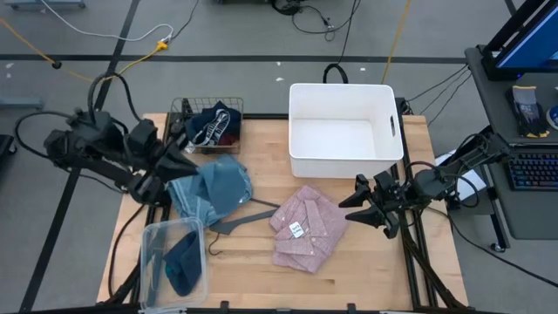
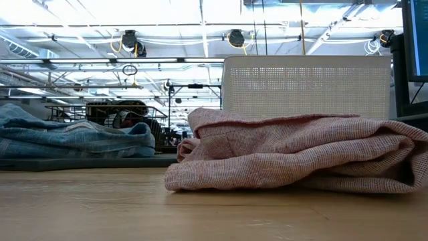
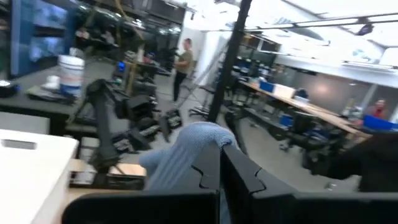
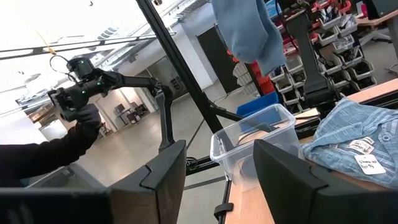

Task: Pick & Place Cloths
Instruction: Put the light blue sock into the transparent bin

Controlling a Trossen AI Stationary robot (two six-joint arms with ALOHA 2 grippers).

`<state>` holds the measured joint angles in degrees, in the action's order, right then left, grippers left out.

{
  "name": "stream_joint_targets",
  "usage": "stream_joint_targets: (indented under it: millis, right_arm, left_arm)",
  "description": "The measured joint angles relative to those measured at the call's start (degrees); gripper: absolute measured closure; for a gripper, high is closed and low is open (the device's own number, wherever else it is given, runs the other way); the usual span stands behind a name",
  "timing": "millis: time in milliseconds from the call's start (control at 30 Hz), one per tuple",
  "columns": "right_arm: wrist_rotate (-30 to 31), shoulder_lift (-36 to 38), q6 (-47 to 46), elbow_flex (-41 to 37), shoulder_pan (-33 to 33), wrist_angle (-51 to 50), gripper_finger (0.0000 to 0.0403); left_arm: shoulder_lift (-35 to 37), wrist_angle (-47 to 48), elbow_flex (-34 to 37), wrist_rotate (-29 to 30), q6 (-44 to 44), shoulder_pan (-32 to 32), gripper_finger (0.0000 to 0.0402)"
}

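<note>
My left gripper (image 1: 185,166) is shut on a grey-blue cloth (image 1: 222,183), which hangs in the air over the table's left half; the right wrist view also shows this cloth (image 4: 249,31). Below it, light blue denim (image 1: 187,208) lies on the table with its white tag (image 4: 367,163) up. A pink checked cloth (image 1: 305,228) lies folded at the table's middle, a white tag on top. My right gripper (image 1: 359,202) hovers open just right of the pink cloth, pointing left. More dark cloths lie in a wire basket (image 1: 207,122). My left gripper pinches the grey-blue cloth (image 3: 193,146) between its two fingers (image 3: 239,177), which reach level toward the table's right. Bunched folds bulge out past the fingertips. The cloth is lifted clear of the table and hangs slack below the fingers.
A white bin (image 1: 344,131) stands at the far middle. A clear plastic container (image 1: 174,262) with a dark teal cloth sits at the near left corner. A grey hanger (image 1: 244,218) lies between the denim and the pink cloth. A person (image 3: 184,59) stands in the room beyond.
</note>
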<state>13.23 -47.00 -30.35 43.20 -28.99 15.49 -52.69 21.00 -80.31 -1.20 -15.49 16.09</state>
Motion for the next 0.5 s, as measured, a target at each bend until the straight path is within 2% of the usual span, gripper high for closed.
stream_joint_targets:
  millis: [67,167,333,500]
  right_arm:
    - [0.0,0.0,0.0,0.0,0.0,0.0,0.0220]
    - [0.0,0.0,0.0,0.0,0.0,0.1,0.0220]
    - [0.1,0.0,-0.9,0.0,0.0,0.1,0.0220]
    - [0.2,0.0,-1.9,0.0,0.0,0.1,0.0220]
  left_arm:
    - [-0.6,0.0,0.0,0.0,-1.6,1.8,0.0401]
    - [-1.5,1.8,0.0,0.8,-9.1,4.5,0.0401]
    - [-3.5,14.3,0.0,2.7,-30.7,9.9,0.0401]
    - [-4.7,24.1,0.0,2.7,-50.3,18.2,0.0401]
